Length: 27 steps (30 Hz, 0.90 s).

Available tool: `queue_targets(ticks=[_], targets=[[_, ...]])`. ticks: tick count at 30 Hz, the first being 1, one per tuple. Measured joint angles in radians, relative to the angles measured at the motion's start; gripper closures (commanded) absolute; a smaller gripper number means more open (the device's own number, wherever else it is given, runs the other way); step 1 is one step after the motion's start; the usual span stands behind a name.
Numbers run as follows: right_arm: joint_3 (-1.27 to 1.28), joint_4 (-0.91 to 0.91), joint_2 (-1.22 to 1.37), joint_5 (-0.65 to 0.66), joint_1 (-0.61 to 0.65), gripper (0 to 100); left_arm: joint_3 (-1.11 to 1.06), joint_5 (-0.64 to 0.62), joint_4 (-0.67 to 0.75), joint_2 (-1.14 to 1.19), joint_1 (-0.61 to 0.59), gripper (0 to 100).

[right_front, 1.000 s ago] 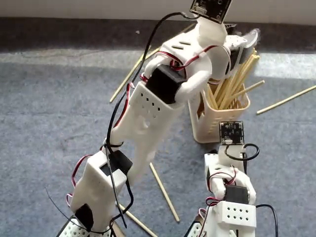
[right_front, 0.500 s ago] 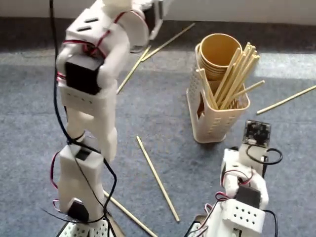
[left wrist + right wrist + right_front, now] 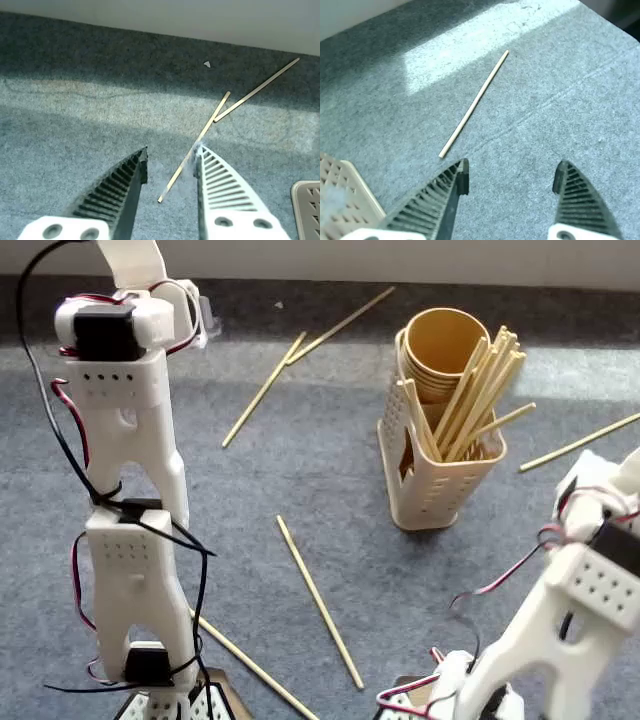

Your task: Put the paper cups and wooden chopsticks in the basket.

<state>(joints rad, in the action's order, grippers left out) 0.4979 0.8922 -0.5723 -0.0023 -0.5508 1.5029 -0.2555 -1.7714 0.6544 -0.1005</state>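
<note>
Swung off the basket [image 3: 440, 490] since a second ago, the left arm [image 3: 130, 440] stood tall at the table's left side. The right arm [image 3: 590, 590] had shifted out to the right of the basket and risen.

Left gripper [image 3: 171, 149] hung over the grey carpet [image 3: 300, 490] near the far left, jaws apart, nothing between them. Under it lay the slanted chopstick [image 3: 172, 180], its line running between the two fingers. The back chopstick [image 3: 257, 89] lay beyond it, their ends nearly meeting.

Right gripper [image 3: 513, 163] was also spread wide and empty, above bare carpet. The right-side chopstick [image 3: 474, 103] lay ahead of it, apart from the basket. A basket corner showed at that view's edge.

The basket stood upright, cream and perforated. Stacked paper cups [image 3: 440, 340] sat in its far end. A chopstick bundle [image 3: 470, 400] leaned in beside them and took up most of the remaining mouth. One stick poked out toward the right over the rim.

The middle chopstick [image 3: 318, 600] lay flat in front of the basket, between the two arms, touching nothing. The near chopstick [image 3: 260, 672] lay by the left arm's base, one end hidden behind that arm. The left arm's links and black cable covered a strip of carpet on that side. The right arm's link crossed the near right corner.
</note>
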Motion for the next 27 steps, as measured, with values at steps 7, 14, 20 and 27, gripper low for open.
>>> queue_targets(ticks=[7,14,20,27], targets=[[-0.592,0.054,0.729,-0.109,-0.038,72.8,-0.002,0.0,0.0,0.195,0.0,82],[-1.129,0.167,1.373,-0.186,0.029,72.8,-0.002,0.0,0.0,0.316,0.044,82],[-1.611,0.272,1.749,-0.198,0.08,72.8,-0.006,0.0,0.0,0.325,0.051,82],[-2.099,0.419,1.998,-0.269,0.081,72.8,-0.008,0.0,0.0,0.325,0.063,82]])
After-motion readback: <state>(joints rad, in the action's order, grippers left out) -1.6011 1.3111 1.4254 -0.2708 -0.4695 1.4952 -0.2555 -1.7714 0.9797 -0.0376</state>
